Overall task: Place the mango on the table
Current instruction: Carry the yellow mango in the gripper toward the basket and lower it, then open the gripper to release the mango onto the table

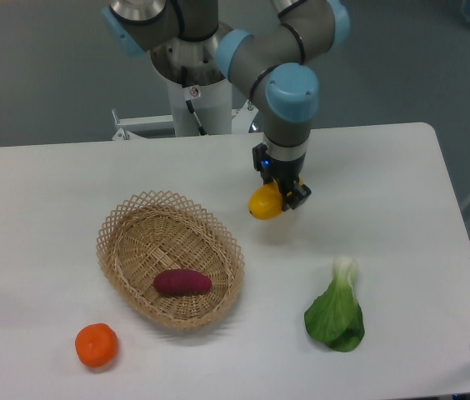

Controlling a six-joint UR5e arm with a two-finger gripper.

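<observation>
A: The black two-finger claw [286, 197] is clamped on the small yellow-orange oval mango [264, 204], carried just above the white matte table [385, 208], right of the woven wicker basket [118, 242].

B: Contact can't be confirmed. If released high, a roll toward the basket is risked.

Wicker basket [118, 250] holding sweet potato [182, 282]; orange [97, 345]; bok choy [336, 316].
</observation>
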